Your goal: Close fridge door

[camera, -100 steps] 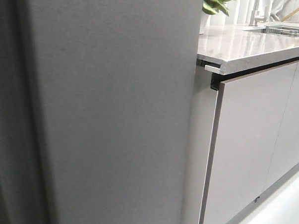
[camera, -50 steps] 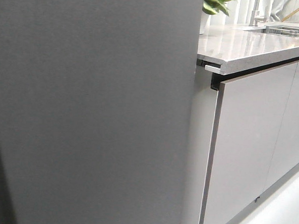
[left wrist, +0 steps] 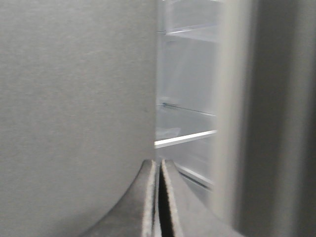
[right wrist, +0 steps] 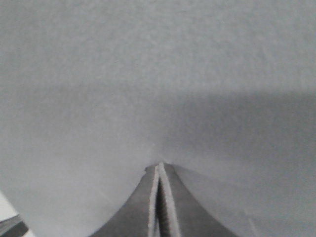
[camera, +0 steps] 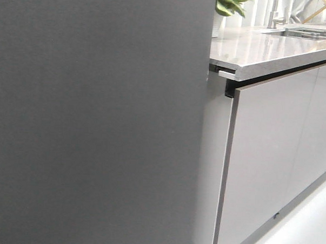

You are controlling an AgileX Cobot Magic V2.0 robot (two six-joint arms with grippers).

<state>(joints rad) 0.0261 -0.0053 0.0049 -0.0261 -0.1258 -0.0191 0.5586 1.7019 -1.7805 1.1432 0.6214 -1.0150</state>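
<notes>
The fridge door (camera: 93, 119), a flat matte dark grey panel, fills the left two thirds of the front view. In the left wrist view the door's outer face (left wrist: 74, 98) stands beside a narrow gap that shows the white fridge interior with clear shelves (left wrist: 185, 138). My left gripper (left wrist: 159, 165) is shut and empty, its tips at the door's edge by the gap. My right gripper (right wrist: 160, 167) is shut and empty, its tips against the door's grey face (right wrist: 158, 74). Neither gripper shows in the front view.
Glossy pale grey cabinet fronts (camera: 269, 159) stand right of the fridge under a pale stone countertop (camera: 263, 48). A green plant (camera: 228, 5) and a sink (camera: 310, 34) are at the back. A dark grey vertical surface (left wrist: 281, 118) bounds the gap's other side.
The dark strip at the door's left edge has narrowed and gone from the front view; the door now fills that side. The cabinets and countertop have shifted slightly left.
</notes>
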